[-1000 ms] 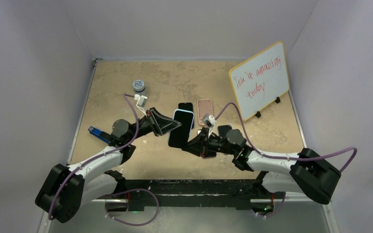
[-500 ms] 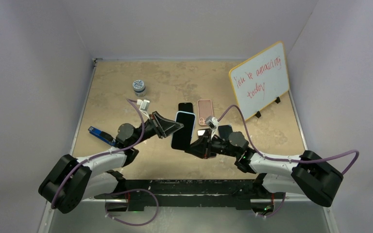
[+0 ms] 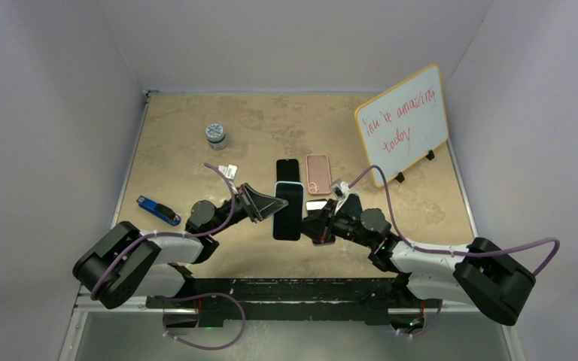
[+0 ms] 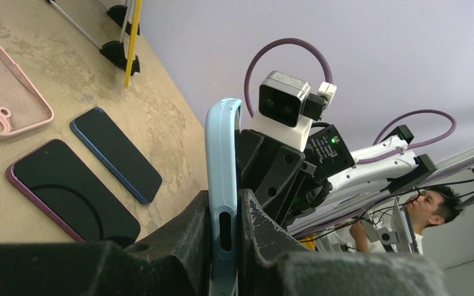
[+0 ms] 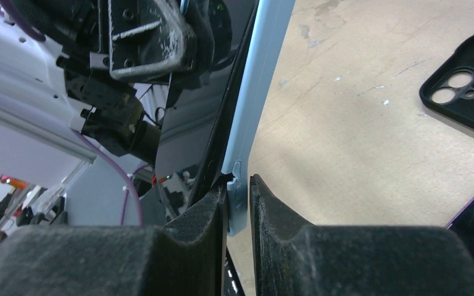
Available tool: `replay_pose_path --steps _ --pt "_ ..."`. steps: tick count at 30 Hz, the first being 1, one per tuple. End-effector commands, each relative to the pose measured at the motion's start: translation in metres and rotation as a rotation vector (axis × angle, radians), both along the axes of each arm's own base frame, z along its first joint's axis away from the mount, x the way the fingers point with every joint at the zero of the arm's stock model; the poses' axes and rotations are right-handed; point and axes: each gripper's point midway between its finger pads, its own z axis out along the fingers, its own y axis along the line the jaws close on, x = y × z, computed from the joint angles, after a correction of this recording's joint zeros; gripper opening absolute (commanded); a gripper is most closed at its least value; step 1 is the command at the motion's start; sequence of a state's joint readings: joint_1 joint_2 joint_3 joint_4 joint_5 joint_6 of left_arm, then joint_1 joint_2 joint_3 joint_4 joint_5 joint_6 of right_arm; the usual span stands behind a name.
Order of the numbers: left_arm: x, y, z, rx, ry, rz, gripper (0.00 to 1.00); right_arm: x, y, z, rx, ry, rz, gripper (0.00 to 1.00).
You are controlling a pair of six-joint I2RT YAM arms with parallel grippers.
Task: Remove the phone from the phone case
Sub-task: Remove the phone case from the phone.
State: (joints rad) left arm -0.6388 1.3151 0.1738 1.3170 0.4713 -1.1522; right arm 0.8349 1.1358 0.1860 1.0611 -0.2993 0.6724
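Phone [image 3: 290, 218] sits in its light-blue phone case [image 4: 222, 160], held up off the table mid-scene btw both arms. The left gripper [image 4: 224, 231] pinches one case edge and the right gripper [image 5: 237, 209] is clamped on the opposite edge. Top cam can't really show those grips, wrist cams do. Right wrist cam also shows the black screen beside the blue rim, plus a black case [image 5: 469, 92] on the table. Pink case [image 3: 318, 174] and spare dark phone [image 3: 287, 170] lie just beyond, whiteboard [image 3: 403, 124] far right.
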Motion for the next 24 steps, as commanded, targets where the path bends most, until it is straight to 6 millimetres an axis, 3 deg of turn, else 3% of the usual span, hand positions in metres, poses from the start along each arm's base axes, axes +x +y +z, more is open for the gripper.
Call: replay_pose_path --steps 1,6,10,15,20,24 --pt "-0.057 -0.01 -0.054 0.137 0.134 -0.233 0.0 0.036 -0.023 0.146 0.431 -0.293 -0.215 0.2" --pt "-0.048 -0.014 -0.068 0.204 0.136 -0.217 0.0 0.025 -0.009 0.146 0.42 -0.306 -0.111 0.15" --pt "-0.039 -0.015 -0.077 0.251 0.136 -0.19 0.06 0.018 0.001 0.136 0.397 -0.281 -0.039 0.1" --pt "-0.034 -0.021 -0.082 0.268 0.156 -0.198 0.1 -0.002 0.01 0.133 0.436 -0.279 0.099 0.09" --pt "-0.034 -0.023 -0.089 0.256 0.2 -0.206 0.1 -0.005 0.017 0.125 0.448 -0.224 0.152 0.13" --pt "-0.033 -0.02 -0.091 0.247 0.222 -0.181 0.09 0.008 0.015 0.11 0.426 -0.161 0.076 0.25"
